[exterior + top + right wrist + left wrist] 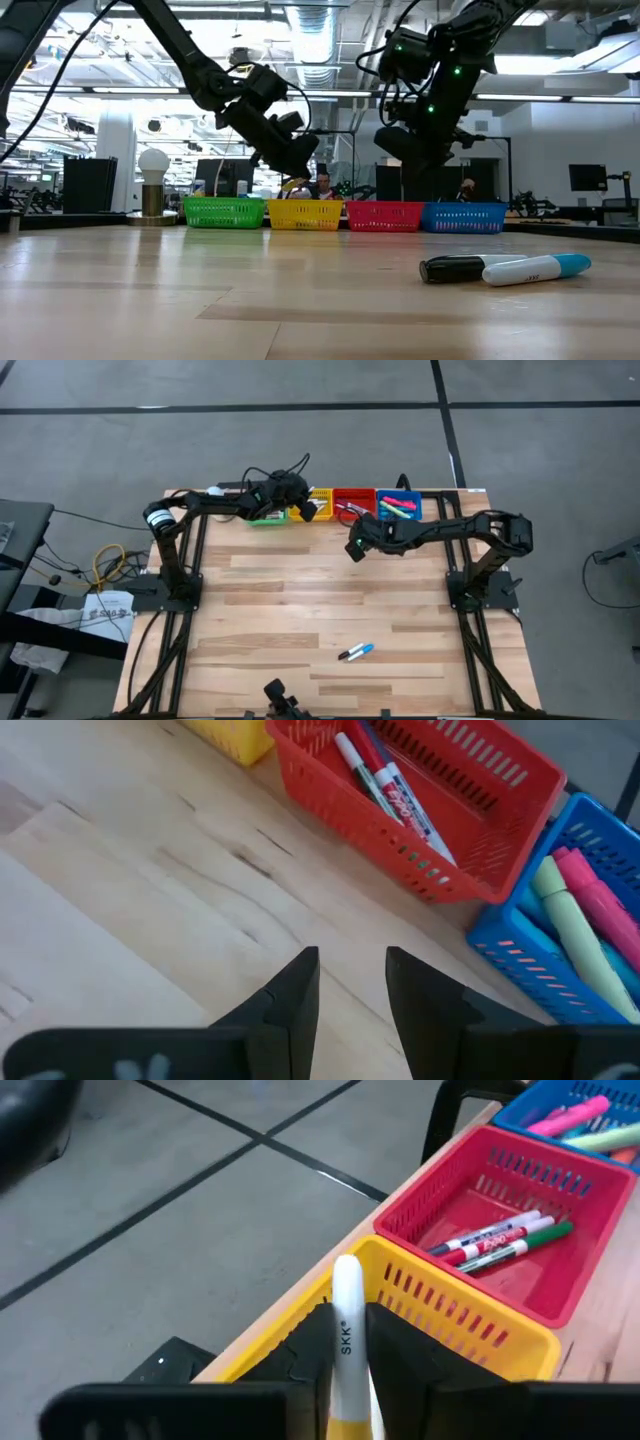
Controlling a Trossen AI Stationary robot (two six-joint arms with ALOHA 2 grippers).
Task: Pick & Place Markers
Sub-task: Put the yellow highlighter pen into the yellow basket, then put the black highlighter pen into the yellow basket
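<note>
My left gripper (347, 1342) is shut on a white marker (347, 1305) with a yellow end, above the yellow bin (455, 1315) at the table's far edge (305, 508). My right gripper (352, 982) hangs open over bare wood, just in front of the red bin (420, 830), with nothing between its fingers (355, 547). Two more markers lie flat on the table near its front edge, one with a black end (455, 267) and one with a blue end (540, 268). Several markers lie in the red bin (500, 1240) and in the blue bin (580, 910). My left gripper pinches the marker's white barrel (347, 1365) between its two fingers. The marker lies along the fingers, and its white end (347, 1270) sticks out past the fingertips. The fingers slant down toward the table's far edge. The marker is lifted clear, over the yellow bin.
Four small bins stand in a row along the far edge: green (224, 212), yellow (305, 214), red (384, 216) and blue (463, 216). Wide bare wood (300, 600) lies between the bins and the two loose markers. Beyond the far edge the table drops to the floor.
</note>
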